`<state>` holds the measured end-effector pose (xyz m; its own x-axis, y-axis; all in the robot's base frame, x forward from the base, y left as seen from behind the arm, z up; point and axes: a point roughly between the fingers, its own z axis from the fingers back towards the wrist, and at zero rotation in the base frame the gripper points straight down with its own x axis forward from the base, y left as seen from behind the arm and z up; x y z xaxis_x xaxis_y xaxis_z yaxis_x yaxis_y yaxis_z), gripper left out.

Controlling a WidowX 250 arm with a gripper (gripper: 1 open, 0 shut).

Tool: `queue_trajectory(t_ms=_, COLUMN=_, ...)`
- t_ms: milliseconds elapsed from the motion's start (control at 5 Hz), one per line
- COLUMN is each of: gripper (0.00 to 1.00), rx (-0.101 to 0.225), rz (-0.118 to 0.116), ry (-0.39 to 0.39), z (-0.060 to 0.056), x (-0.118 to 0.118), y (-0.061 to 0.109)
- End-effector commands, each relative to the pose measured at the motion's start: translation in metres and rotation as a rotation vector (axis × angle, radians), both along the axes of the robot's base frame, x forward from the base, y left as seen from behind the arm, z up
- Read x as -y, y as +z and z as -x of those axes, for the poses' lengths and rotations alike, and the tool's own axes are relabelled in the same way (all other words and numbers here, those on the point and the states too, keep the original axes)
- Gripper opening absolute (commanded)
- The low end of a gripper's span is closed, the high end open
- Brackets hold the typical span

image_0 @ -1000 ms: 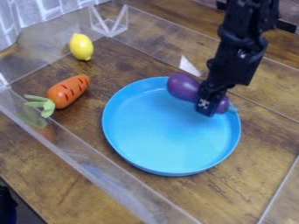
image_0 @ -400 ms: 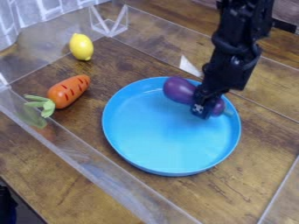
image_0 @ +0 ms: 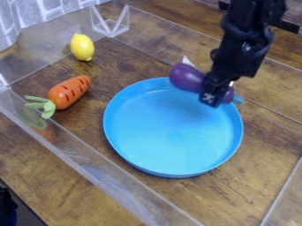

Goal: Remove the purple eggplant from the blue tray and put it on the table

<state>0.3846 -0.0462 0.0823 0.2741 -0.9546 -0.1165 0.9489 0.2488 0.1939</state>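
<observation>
The purple eggplant (image_0: 185, 77) hangs above the far rim of the blue tray (image_0: 154, 132), lifted off its floor. My black gripper (image_0: 213, 94) comes down from the top right and is shut on the eggplant's right end, so its left half and its right tip show. The brown wood-grain table (image_0: 71, 168) surrounds the tray.
An orange carrot with green leaves (image_0: 65, 92) lies left of the tray. A yellow lemon (image_0: 81, 47) sits at the far left. Clear acrylic walls (image_0: 112, 19) stand along the back and left edges. A small white scrap lies behind the eggplant.
The gripper has risen and carried the eggplant up off the tray floor, toward the far rim. Carrot, lemon and tray have not moved.
</observation>
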Motion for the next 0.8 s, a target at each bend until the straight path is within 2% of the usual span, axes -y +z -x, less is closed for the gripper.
queue_trajectory(t_ms=0, gripper=0.0, rx=0.101, rz=0.012, ry=0.007, z=-0.013, x=0.01, y=0.031)
queue_trajectory(t_ms=200, gripper=0.0, rx=0.119, rz=0.014, ry=0.034, z=-0.021, x=0.013, y=0.029)
queue_trajectory(t_ms=400, gripper=0.0, rx=0.129, rz=0.028, ry=0.061, z=-0.026, x=0.019, y=0.023)
queue_trajectory(t_ms=600, gripper=0.0, rx=0.14, rz=0.041, ry=0.047, z=-0.026, x=0.014, y=0.028)
